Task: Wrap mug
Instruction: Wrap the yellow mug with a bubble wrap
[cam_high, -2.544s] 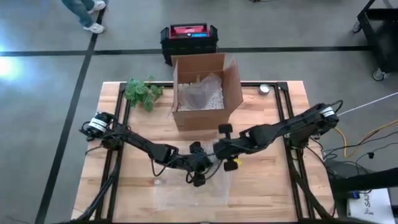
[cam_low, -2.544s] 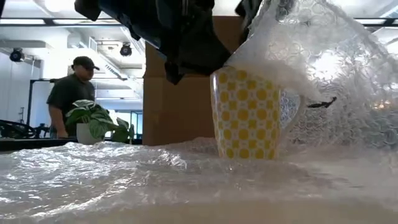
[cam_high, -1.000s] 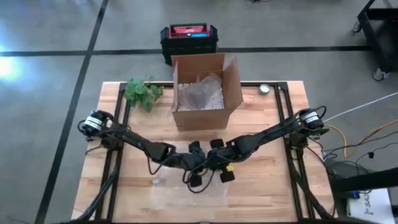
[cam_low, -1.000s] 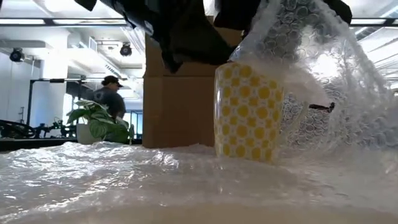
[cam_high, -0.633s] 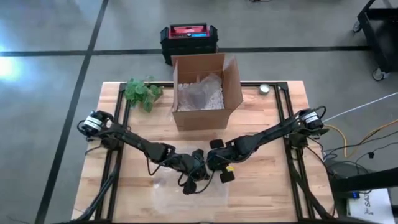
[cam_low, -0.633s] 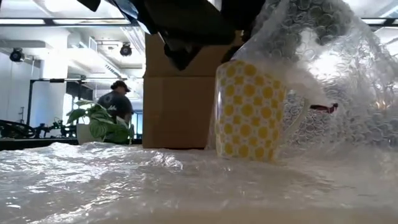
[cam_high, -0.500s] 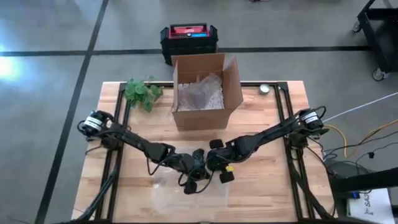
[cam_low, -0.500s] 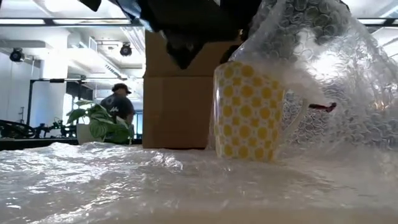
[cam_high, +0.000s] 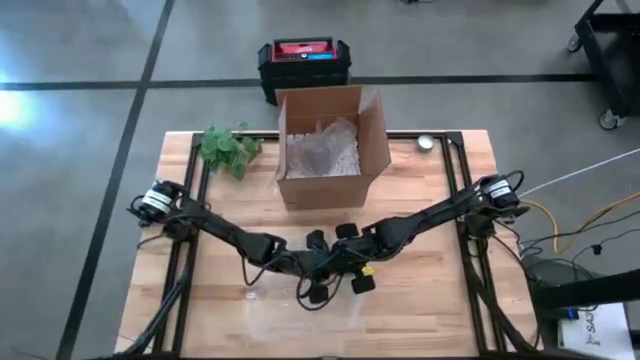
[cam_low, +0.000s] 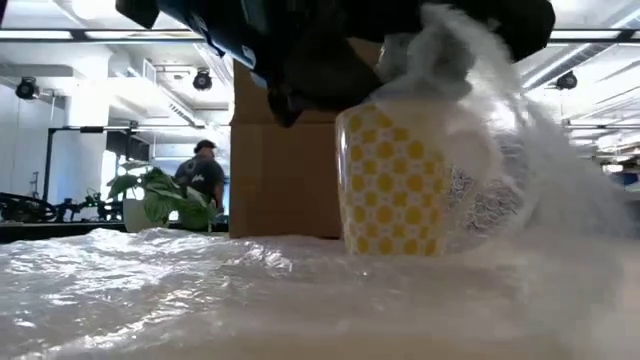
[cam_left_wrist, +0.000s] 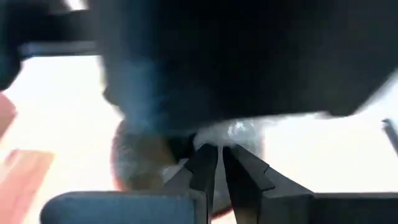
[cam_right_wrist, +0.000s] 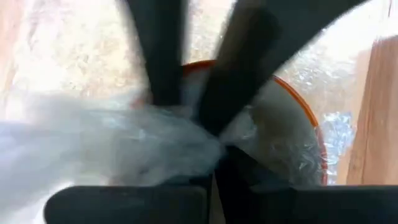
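Landmark: cardboard box (cam_high: 325, 150), open-topped, standing at the far middle of the wooden table (cam_high: 440, 300), white filling inside.

Mug (cam_low: 392, 180): white with a yellow dot-and-square pattern, upright, on the near side of the box and close to the table's middle. It stands on a sheet of bubble wrap (cam_low: 200, 290) spread over the tabletop. One flap of the same wrap rises over the mug's handle side and across its rim. In the right wrist view the rim shows orange, with wrap draped across the mouth.

Left gripper (cam_high: 318, 272): directly over the mug, reached in from the left of the box. In the left wrist view its fingers (cam_left_wrist: 205, 167) sit almost together, a sliver of wrap pinched between the tips. Clamped on the bubble wrap.

Right gripper (cam_high: 347, 262): just beside the left one, on the mug's right, also nearer than the box. Its fingers (cam_right_wrist: 245, 68) run dark across the mug's mouth with wrap bunched under them; whether they are apart or closed I cannot tell.

In the low view both arms crowd above the mug as one dark mass.

Elsewhere: leafy green plant (cam_high: 228, 150) left of the box; red-topped black case (cam_high: 303, 60) on the floor beyond the box; a person (cam_low: 205, 170) stands in the room far behind, left of the box.
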